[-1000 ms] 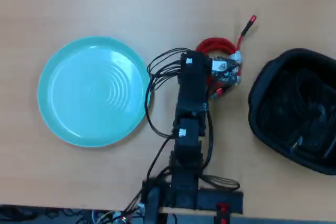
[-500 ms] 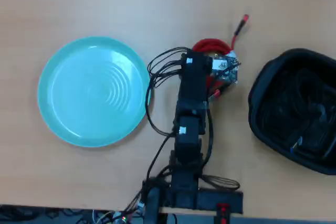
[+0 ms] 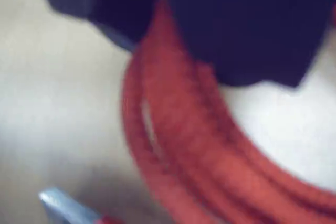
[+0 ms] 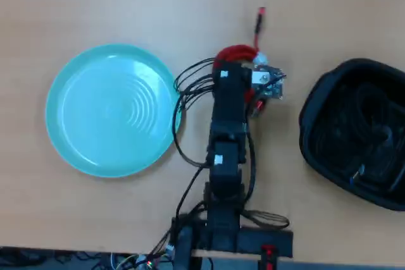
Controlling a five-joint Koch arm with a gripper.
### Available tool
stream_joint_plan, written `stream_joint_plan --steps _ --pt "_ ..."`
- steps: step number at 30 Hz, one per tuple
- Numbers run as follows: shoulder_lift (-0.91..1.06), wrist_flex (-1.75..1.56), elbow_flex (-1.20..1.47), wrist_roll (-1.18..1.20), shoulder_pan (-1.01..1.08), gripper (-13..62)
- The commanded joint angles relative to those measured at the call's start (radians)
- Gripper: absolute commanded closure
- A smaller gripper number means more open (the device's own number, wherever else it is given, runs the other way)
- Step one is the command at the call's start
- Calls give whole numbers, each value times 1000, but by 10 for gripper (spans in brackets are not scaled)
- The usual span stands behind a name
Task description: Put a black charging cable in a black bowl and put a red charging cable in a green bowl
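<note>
The red charging cable [image 4: 235, 53] pokes out from under the arm's head in the overhead view, one plug end [image 4: 260, 16] pointing up the table. Its blurred red coil [image 3: 210, 150] fills the wrist view, running up between two dark jaws. My gripper [image 3: 157, 24] is shut on that coil. It sits between the green bowl [image 4: 69, 86] on the left, which holds nothing, and the black bowl [image 4: 314, 107] on the right. The black charging cable [image 4: 373, 132] lies coiled inside the black bowl.
The arm [image 4: 226, 156] reaches up from its base [image 4: 221, 235] at the table's near edge, with loops of its own thin black wires [image 4: 190, 83] beside the green bowl's rim. Bare wooden table lies beyond both bowls.
The gripper has swung left toward the green bowl, carrying the red cable with it. The cable's free plug end has moved left and turned more upright.
</note>
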Motion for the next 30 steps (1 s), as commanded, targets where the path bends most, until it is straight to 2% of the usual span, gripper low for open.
stream_joint_plan --steps 1,12,19,30 --pt "161 -2 -54 -72 -17 555" --pt "555 -5 -84 -137 -80 555" --pt "729 -144 -83 -252 -308 555" --pt "762 -360 -29 -268 -706 555"
